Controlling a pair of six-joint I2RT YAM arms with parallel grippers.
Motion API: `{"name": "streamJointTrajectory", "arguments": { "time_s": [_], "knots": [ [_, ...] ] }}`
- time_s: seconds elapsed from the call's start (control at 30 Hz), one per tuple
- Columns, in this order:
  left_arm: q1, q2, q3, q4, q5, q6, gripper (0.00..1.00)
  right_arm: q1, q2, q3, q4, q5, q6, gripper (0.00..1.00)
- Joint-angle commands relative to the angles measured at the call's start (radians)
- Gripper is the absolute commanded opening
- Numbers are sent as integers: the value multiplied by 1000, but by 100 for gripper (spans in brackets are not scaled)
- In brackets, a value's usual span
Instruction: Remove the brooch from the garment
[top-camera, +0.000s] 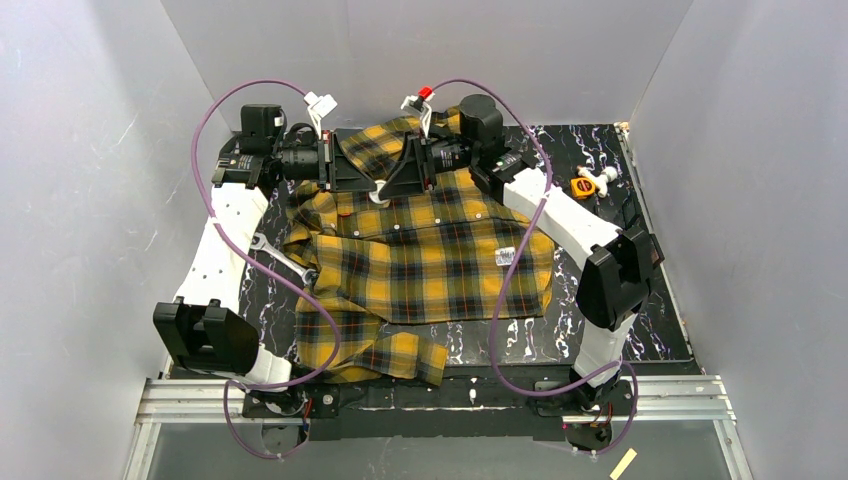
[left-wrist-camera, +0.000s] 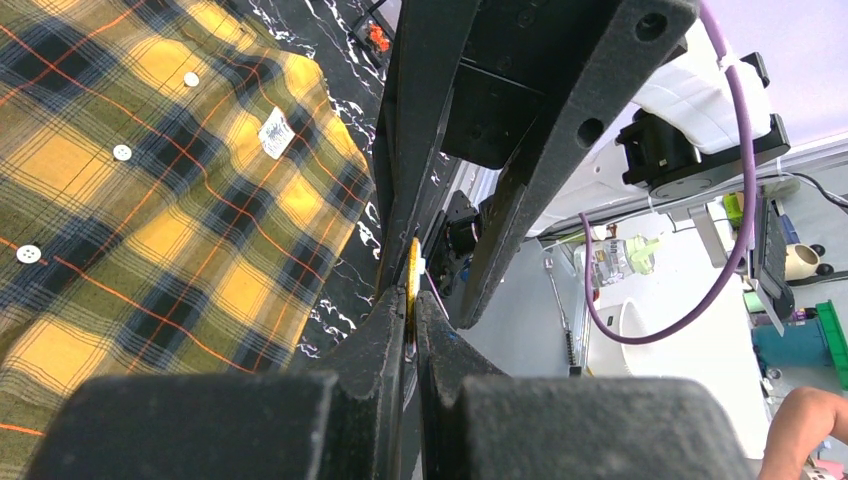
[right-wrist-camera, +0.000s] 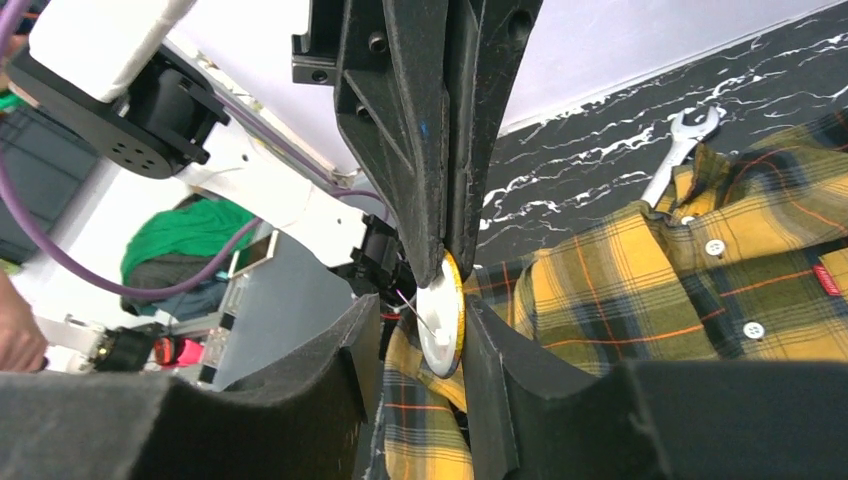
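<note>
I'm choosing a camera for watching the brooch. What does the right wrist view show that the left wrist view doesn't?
Only right wrist: the brooch face-on, white, and a wrench. Only left wrist: a white label; the brooch there is just a thin edge. Both: the plaid shirt, its snaps, and the left pincer shut on the brooch and the right pincer part open.

A lab test booth: white walls (top-camera: 80, 150) around a black marbled tabletop (top-camera: 590, 145), aluminium rail (top-camera: 680, 395).
</note>
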Motion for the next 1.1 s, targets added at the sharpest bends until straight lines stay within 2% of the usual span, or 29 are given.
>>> {"name": "streamJointTrajectory", "arguments": {
  "time_s": [0.0,0.27,0.5,1.07],
  "knots": [
    [-4,-53,-1,0,21,19,0,-22,-43,-40,268,-48,234,43],
    [-5,-47,6,3,24,17,0,-25,-35,-47,273,-42,243,38],
    [-5,-45,12,5,23,12,0,-20,-32,-27,179,-27,162,38],
    [-12,-41,16,10,25,10,0,-16,-22,-3,111,-10,102,37]
  ]
}}
